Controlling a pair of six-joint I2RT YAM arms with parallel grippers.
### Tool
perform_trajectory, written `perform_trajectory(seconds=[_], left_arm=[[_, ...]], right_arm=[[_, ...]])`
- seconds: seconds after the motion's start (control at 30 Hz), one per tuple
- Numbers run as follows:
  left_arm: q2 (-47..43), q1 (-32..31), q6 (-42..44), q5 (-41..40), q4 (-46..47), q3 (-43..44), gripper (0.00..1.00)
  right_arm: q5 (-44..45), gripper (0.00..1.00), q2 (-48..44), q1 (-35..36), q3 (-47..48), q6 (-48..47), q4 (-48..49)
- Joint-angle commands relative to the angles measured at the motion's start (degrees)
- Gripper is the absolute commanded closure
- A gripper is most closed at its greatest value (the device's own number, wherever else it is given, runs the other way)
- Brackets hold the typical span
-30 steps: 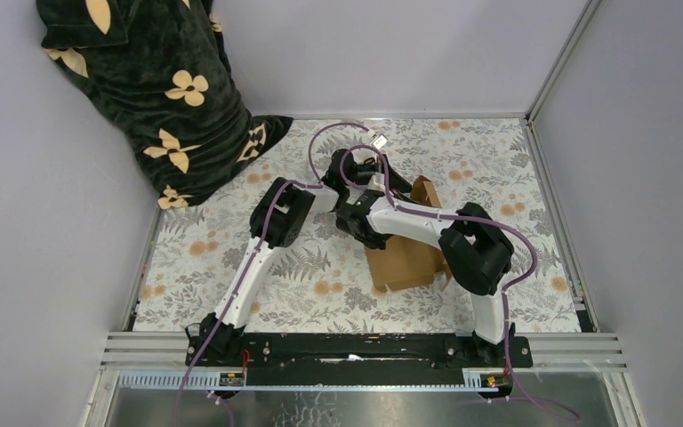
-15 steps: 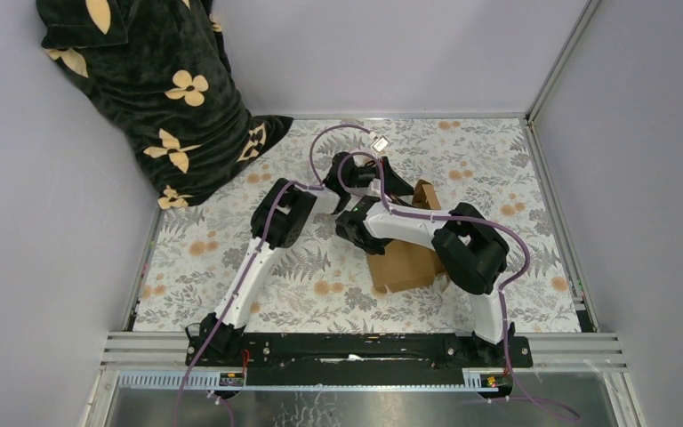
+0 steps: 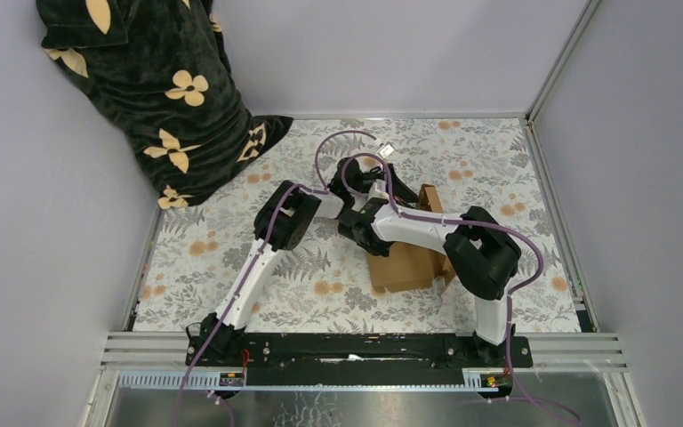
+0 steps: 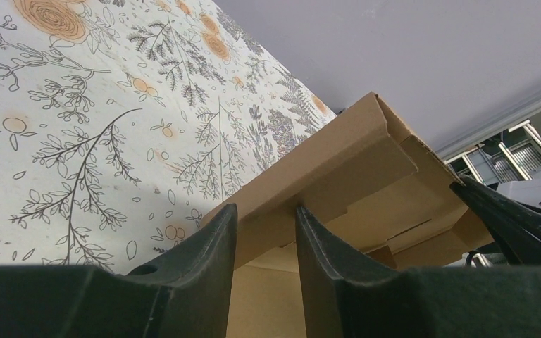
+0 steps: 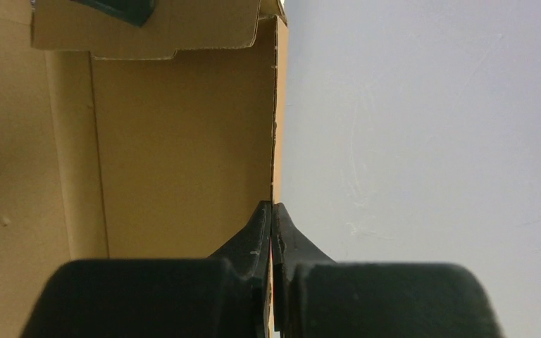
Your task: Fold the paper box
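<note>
Legible text, labels, brands, numbers, signs: none that I can read in any view. The paper box (image 3: 406, 261) at my fingers shows plain brown cardboard, unprinted on every face I can see. The dark cloth (image 3: 156, 84) at the far left corner bears pale flower and emblem motifs only, none of them readable as lettering.

You are looking at two white arms with black joints, purple cables trailing, and dark green fingers (image 4: 204, 246).
</note>
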Motion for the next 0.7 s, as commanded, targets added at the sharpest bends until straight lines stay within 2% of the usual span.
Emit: perform_trajectory(seconds=[0.0,0.33,0.67], left_arm=[[0.4,-0.8,0.2,-0.6,1.6,1.0,0.57],[1.4,-0.9,2.0,-0.7,-1.5,4.3,0.57],[4.6,-1.0,-0.3,0.8,-2.0,9.4,0.55]], right_arm=[[-3.9,1.00,-2.7,0.2,-0.6,-0.4,4.2],[-6.0,0.99,-4.1,0.0,-2.0,-3.5,8.0],[-7.4,0.99,-4.5,-0.3,-3.1,-6.9,11.1]])
